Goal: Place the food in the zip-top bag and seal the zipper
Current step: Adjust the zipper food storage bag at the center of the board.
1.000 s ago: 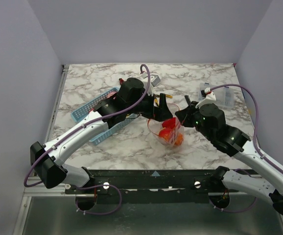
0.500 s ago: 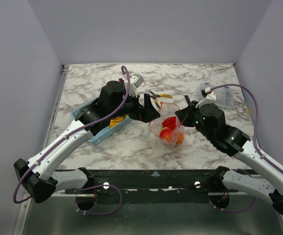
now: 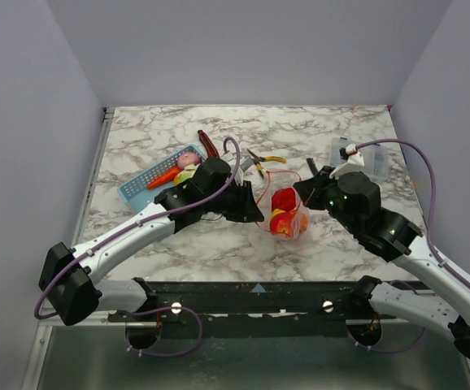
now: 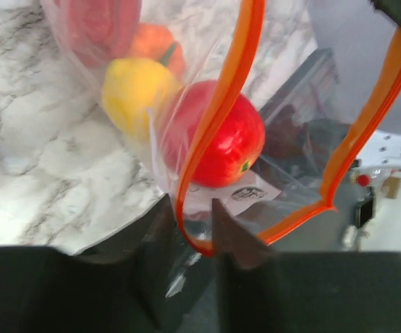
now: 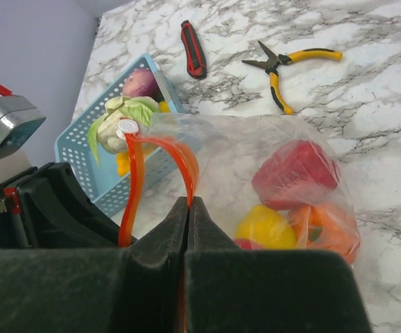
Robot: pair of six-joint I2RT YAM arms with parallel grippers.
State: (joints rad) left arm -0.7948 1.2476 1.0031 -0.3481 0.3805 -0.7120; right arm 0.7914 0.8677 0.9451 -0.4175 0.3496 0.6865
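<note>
Sealing begins: food [image 4: 221,142] sits inside the zip-top bag [image 3: 288,213] on the table [image 3: 219,244]. Jaws of the right gripper [image 5: 188,208] clench the zipper [image 5: 132,180]; the left gripper [image 4: 195,222] straddles it, jaws apart. Next, probably pinch and slide along.

Toy food half-packed: a clear bag [image 3: 286,213] stands mouth-up on the marble tabletop [image 3: 316,130], its orange-red zipper [image 5: 134,173] unsealed and gaping in a loop. Inside lie a glossy red piece [image 5: 295,173], a yellow piece [image 5: 264,227] and an orange piece [image 5: 323,229]. A cauliflower [image 5: 117,125], carrot [image 3: 163,175] and purple piece [image 5: 142,82] sit in the blue basket [image 3: 135,188].
</note>
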